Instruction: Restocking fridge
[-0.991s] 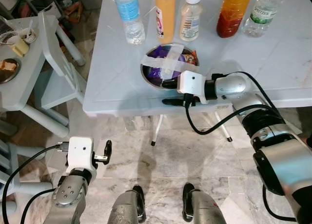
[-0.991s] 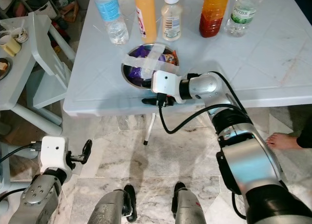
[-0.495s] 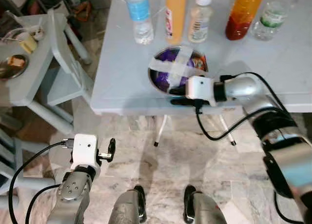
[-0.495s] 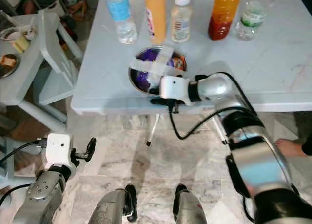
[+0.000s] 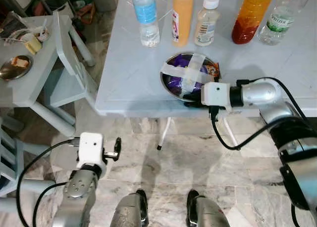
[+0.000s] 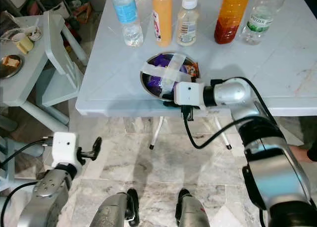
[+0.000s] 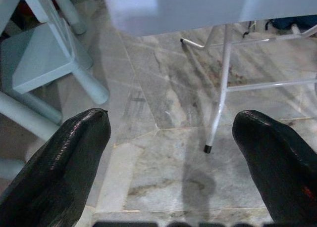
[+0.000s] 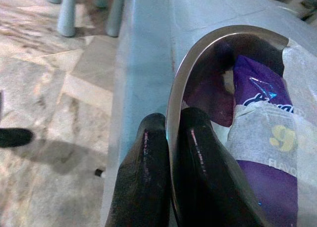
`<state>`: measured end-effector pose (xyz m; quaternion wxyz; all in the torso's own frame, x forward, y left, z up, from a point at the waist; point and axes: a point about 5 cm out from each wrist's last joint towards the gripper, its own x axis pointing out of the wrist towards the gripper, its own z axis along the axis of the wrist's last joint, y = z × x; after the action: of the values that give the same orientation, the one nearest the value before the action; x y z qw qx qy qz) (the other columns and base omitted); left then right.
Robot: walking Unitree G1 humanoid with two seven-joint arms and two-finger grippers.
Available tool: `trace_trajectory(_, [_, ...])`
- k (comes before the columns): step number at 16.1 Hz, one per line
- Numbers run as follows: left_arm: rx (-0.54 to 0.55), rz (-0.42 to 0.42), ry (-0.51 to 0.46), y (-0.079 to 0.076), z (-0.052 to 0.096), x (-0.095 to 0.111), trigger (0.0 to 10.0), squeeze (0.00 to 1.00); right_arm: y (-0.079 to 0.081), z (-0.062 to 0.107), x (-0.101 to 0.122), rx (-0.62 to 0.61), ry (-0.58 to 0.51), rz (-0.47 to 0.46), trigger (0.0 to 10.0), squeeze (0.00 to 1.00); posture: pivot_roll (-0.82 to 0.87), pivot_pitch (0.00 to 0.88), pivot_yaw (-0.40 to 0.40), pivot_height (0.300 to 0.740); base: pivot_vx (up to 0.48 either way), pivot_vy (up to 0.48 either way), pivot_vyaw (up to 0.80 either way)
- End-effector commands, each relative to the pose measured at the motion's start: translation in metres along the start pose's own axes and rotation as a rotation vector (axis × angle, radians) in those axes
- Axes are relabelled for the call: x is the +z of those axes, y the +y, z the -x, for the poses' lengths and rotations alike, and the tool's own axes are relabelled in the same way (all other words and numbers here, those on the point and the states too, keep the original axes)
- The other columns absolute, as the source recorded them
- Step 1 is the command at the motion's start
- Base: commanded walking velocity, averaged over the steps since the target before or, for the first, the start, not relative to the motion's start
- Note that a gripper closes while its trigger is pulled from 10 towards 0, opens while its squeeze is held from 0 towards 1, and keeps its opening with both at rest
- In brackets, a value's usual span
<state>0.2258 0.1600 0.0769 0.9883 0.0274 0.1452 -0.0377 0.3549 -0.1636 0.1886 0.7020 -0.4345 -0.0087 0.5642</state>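
A steel bowl (image 5: 173,86) holding purple snack packets (image 8: 262,138), with white tape crossed over its top, sits near the front edge of the pale table (image 5: 129,73). My right gripper (image 8: 171,123) is shut on the bowl's near rim (image 8: 218,41), one finger inside and one outside; from the head it shows at the table edge (image 5: 190,100). Behind the bowl stand a water bottle (image 5: 146,17), an orange bottle (image 5: 182,17), a small pale bottle (image 5: 207,20), a red-orange bottle (image 5: 251,14) and a clear green-labelled bottle (image 5: 281,19). My left gripper (image 7: 173,133) hangs open low over the floor.
A pale chair (image 5: 67,59) stands left of the table, beside a side table (image 5: 22,86) with small dishes of food. White metal legs (image 7: 220,83) stand under the table on the marble floor. A person's foot (image 6: 297,152) is at the right edge.
The whole view has shifted as the camera moved. My right gripper stays at the bowl's near rim, and the left arm hangs much as before.
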Motion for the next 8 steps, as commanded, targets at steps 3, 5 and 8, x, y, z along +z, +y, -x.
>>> trace_trajectory(3, [0.01, 0.006, 0.015, 0.0, -0.003, -0.005, 10.0, 0.0, 0.028, -0.001, -0.028, 0.009, 0.11, -0.078, 0.0, 0.0, 0.05, 0.211, 0.106, 0.74, 0.0, 0.0, 0.0])
trace_trajectory(5, [0.008, 0.018, 0.011, -0.002, -0.007, -0.004, 10.0, 0.0, 0.017, -0.006, -0.019, -0.127, 0.073, -0.028, 0.0, 0.0, 0.04, 0.203, 0.099, 0.74, 0.0, 0.0, 0.0])
trace_trajectory(8, [0.011, 0.038, -0.015, -0.004, -0.014, 0.003, 10.0, 0.0, 0.008, -0.014, -0.006, -0.307, -0.008, -0.008, 0.0, 0.0, 0.03, 0.186, 0.083, 0.74, 0.0, 0.0, 0.0])
